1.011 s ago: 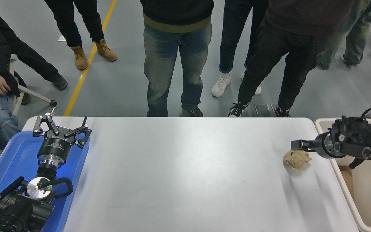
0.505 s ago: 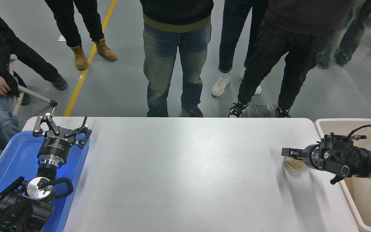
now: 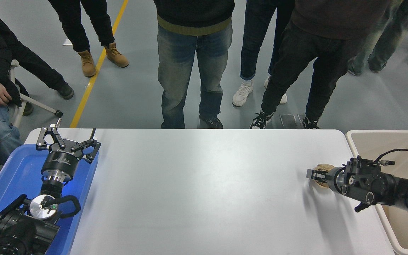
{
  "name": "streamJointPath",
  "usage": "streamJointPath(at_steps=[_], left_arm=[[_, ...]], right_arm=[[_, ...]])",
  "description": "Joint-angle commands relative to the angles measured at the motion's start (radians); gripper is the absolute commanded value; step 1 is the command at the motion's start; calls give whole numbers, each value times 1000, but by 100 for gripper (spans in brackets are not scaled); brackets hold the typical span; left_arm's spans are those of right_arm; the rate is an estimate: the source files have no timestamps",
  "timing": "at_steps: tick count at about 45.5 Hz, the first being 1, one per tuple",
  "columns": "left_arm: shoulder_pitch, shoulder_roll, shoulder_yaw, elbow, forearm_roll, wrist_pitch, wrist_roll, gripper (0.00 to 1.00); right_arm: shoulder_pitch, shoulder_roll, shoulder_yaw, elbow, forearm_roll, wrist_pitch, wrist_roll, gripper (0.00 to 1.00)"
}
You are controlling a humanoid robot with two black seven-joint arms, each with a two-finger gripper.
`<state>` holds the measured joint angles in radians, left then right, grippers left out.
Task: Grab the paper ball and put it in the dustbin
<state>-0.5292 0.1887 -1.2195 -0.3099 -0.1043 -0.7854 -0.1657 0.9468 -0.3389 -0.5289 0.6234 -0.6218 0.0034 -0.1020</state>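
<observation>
Paper ball [image 3: 322,175] sits near the table's [image 3: 197,184] right edge beside the dustbin [image 3: 374,140], mostly hidden by the right pincer [image 3: 313,174], whose spread I cannot tell; a shallow grip could let it slip.

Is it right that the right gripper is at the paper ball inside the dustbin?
No. The head view shows the right gripper at the paper ball on the table, beside the dustbin, not inside it.
</observation>
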Motion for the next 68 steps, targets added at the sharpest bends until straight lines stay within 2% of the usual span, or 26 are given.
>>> streamJointPath(at_steps=[1, 6, 17, 24, 28, 32, 36, 41, 51, 68], left_arm=[[0, 0, 0, 0, 0, 0, 0, 99], [0, 0, 0, 0, 0, 0, 0, 99], [0, 0, 0, 0, 0, 0, 0, 99], [0, 0, 0, 0, 0, 0, 2, 99], [0, 0, 0, 0, 0, 0, 2, 99], [0, 0, 0, 0, 0, 0, 2, 99], [0, 2, 0, -2, 0, 0, 2, 99], [2, 3, 0, -2, 0, 0, 2, 99], [0, 3, 0, -2, 0, 0, 2, 99], [2, 3, 0, -2, 0, 0, 2, 99]], right_arm=[[24, -22, -3, 9, 1, 13, 5, 0], [76, -51, -25, 62, -7, 43, 27, 0], [401, -239, -230, 386, 1, 115, 33, 0], [731, -347, -430, 622, 4, 225, 83, 0], [947, -377, -546, 760, 5, 299, 96, 0], [1154, -381, -655, 863, 11, 386, 125, 0], [1341, -364, -721, 926, 28, 536, 157, 0], [1469, -344, -731, 960, 33, 664, 162, 0], [1541, -286, -741, 967, 33, 714, 160, 0], [1546, -287, -770, 957, 28, 719, 154, 0]])
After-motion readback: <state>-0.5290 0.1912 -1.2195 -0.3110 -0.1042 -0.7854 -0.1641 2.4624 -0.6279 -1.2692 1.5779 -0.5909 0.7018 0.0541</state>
